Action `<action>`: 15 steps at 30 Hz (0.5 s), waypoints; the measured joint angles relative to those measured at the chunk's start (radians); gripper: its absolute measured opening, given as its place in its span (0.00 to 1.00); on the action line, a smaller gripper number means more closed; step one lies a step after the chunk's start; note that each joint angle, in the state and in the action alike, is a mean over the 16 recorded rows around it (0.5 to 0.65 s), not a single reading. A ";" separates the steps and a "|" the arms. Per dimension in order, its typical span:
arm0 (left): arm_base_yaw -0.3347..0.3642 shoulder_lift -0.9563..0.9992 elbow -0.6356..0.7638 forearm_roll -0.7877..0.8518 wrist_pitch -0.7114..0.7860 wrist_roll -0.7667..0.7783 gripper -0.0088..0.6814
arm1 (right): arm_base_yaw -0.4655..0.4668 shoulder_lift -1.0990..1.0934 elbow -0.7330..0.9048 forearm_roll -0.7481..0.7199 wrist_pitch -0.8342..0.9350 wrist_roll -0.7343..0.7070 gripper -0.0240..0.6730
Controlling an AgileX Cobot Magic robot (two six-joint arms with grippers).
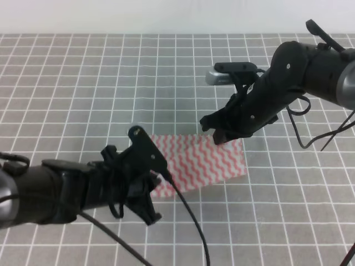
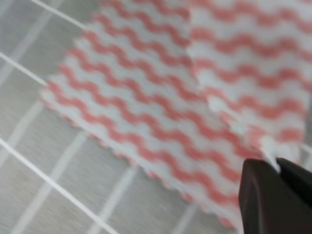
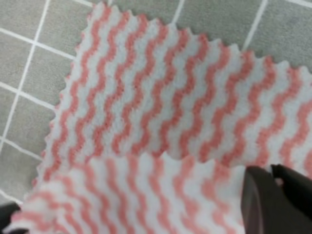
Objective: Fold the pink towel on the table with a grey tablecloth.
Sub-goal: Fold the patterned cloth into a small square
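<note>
Partly raised off the grey table (image 1: 66, 83), the towel (image 1: 205, 160) sits between the two pincers. The left pincer (image 2: 275, 168) pinches the towel's edge, lifting a flap. The right pincer (image 3: 273, 173) pinches the far edge, with more towel spread out past it.

Soft even light falling from above, faint shadows lying under both arms, no glare showing, high view staying sharp, wrist views blurring, pink towel (image 2: 161, 112) and near fingertips (image 3: 278, 200) softening out of focus.
</note>
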 joint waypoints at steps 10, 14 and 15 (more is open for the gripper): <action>0.000 0.043 -0.111 0.003 -0.071 0.055 0.01 | -0.033 0.001 0.000 0.006 0.018 0.002 0.02; 0.000 0.071 -0.151 0.002 -0.095 0.089 0.01 | -0.048 -0.001 0.000 0.010 0.023 0.004 0.02; 0.000 0.080 -0.159 0.003 -0.099 0.097 0.01 | -0.052 -0.001 0.000 0.011 0.024 0.004 0.02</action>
